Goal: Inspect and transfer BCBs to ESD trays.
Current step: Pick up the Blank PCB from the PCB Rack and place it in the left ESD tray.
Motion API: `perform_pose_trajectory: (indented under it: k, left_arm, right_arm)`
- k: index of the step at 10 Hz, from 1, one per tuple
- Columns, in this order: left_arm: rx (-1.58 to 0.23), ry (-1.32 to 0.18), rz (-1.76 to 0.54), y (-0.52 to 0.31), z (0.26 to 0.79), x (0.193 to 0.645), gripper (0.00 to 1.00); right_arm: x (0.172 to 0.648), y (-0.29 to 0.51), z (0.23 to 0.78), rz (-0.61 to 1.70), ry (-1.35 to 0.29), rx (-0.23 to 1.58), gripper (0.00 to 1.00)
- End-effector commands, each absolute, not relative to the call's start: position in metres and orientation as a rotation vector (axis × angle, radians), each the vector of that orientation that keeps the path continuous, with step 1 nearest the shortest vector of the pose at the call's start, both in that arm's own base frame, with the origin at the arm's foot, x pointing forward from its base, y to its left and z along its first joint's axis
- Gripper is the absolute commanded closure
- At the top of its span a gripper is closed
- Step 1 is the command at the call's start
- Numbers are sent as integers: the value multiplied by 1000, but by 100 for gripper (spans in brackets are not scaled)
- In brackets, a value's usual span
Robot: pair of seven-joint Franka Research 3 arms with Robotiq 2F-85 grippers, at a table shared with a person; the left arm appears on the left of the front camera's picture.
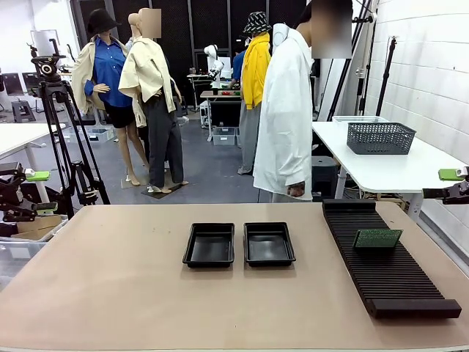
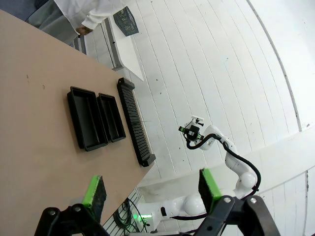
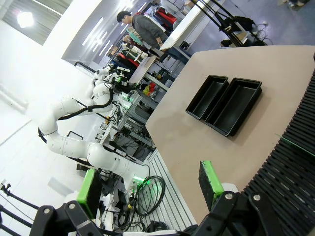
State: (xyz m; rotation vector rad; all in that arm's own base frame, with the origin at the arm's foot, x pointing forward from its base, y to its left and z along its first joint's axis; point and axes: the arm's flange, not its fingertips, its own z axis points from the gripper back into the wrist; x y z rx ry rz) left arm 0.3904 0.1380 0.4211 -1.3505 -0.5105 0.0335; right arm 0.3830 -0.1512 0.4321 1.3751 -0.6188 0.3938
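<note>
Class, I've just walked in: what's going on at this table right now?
Nothing is being handled. The left gripper and right gripper are both open and empty, off at the sides of the table. One green BCB stands in the slotted rack on the robot's right. The two ESD trays sit side by side mid-table, both empty. A person in a white coat stands at the far edge.

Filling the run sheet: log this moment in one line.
left gripper open | right gripper open | BCB standing in rack | ESD trays empty | person at far side
</note>
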Motion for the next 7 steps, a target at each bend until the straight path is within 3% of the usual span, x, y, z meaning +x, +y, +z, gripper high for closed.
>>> perform_pose_trajectory:
  k: [1, 7]
  left_arm:
    - [-1370, -502, 47, 139, 423, 388, 0]
    - [-1370, -502, 47, 139, 423, 388, 0]
  right_arm:
    - [383, -151, 432, 391, -618, 1388, 0]
    - [409, -130, 452, 550, -654, 1178, 0]
